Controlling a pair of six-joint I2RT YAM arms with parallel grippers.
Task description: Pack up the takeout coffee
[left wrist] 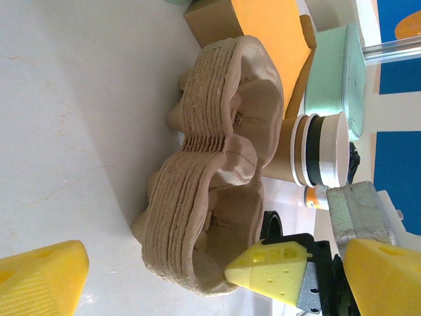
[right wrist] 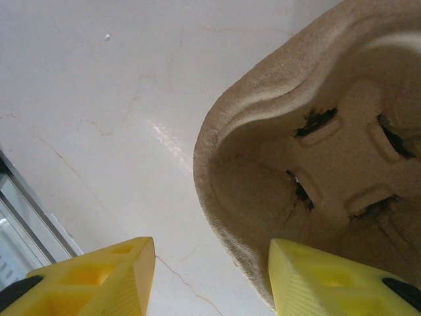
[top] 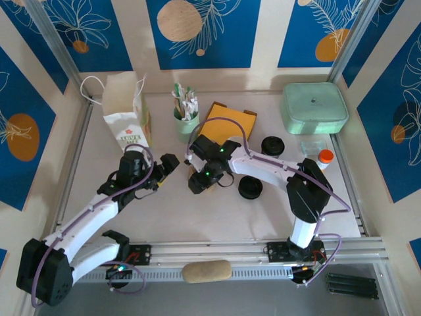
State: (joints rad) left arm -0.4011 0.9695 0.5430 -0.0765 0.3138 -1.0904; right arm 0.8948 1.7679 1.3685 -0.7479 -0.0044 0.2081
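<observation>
Jaws of the left gripper (left wrist: 214, 263) stood fully spread and empty, facing the pulp carrier stack (left wrist: 210, 191) on the tabletop (left wrist: 66, 131). Jaws of the right gripper (right wrist: 212, 253) were partly spread astride the carrier rim, pinching nothing. Just beyond the stack sat the takeout coffee cup (left wrist: 316, 148), apparently unlidded. Judged light, thin-walled, easily crushed: grip gently around the mid-body, below the banded rim.

Pale table (top: 197, 217) here: paper bag (top: 125, 118) far left, utensil cup (top: 186, 122) far middle, green tub (top: 314, 108) far right, black lid (top: 250, 188) right of centre, carrier stack (left wrist: 210, 184) mid-table with coffee cup (left wrist: 316, 148) just beside.
</observation>
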